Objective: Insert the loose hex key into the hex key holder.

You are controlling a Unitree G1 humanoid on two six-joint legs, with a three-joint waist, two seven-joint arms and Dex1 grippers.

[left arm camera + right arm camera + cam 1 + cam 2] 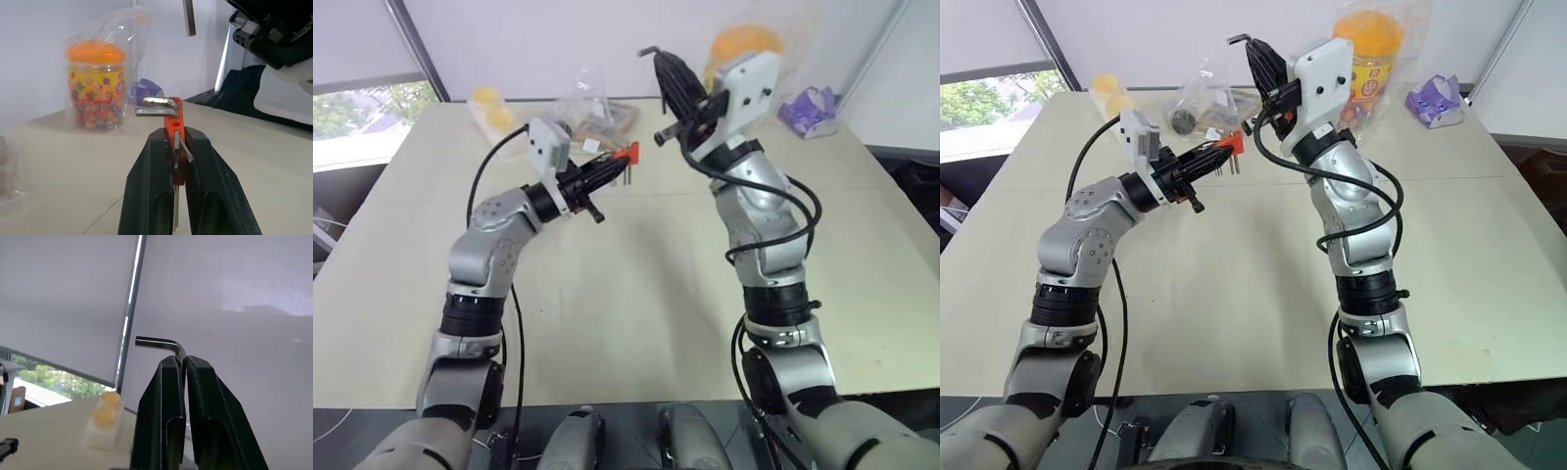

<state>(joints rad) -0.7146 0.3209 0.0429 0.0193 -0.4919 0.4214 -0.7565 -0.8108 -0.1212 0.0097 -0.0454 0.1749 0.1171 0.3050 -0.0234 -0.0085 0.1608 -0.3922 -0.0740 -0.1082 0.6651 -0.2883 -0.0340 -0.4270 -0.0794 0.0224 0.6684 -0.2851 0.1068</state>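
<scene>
My left gripper [613,165] is shut on the hex key holder [626,154], a small red-orange block held above the table. Two bent grey keys stick out of the holder [175,128], which sits between the black fingers [152,166]. My right gripper [663,67] is raised higher, to the right of the holder, and points upward. It is shut on the loose hex key [159,342], whose short bent end pokes out above the fingertips. The key's bent end [1239,40] stands above and apart from the holder [1227,144].
At the table's far edge are an orange-lidded jar [744,44] in a clear bag, a crumpled purple wrapper [810,110], clear bags with small items [587,103] and a white pack of yellow pieces [494,108]. The beige table [636,294] lies below both arms.
</scene>
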